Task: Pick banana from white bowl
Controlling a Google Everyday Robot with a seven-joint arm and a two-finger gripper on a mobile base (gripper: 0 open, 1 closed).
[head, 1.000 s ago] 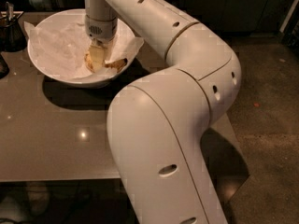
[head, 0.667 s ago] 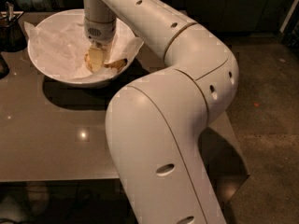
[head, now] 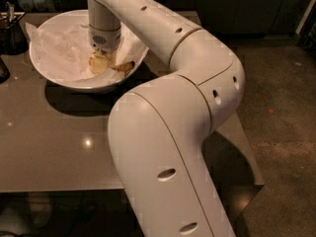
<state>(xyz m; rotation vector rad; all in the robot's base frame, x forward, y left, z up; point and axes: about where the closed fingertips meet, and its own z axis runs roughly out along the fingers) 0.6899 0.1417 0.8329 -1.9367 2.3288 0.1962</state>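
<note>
The white bowl (head: 54, 83) stands at the back left of the table, lined with crumpled white paper (head: 59, 53). The banana (head: 124, 67), yellow with brown spots, lies in the right part of the bowl, and only a short piece of it shows beside the wrist. My gripper (head: 101, 62) reaches straight down into the bowl from above and sits right at the banana's left end. The arm's wrist hides the rest of the banana.
A dark container (head: 12, 33) with utensils stands left of the bowl, and another dark object (head: 2, 70) sits at the left edge. The grey table (head: 64, 147) ends at the front and right, with brown floor (head: 281, 122) beyond. My arm's large links fill the middle.
The gripper stays down in the bowl at the banana. The arm's large links have shifted slightly. The banana and the bowl have not visibly moved.
</note>
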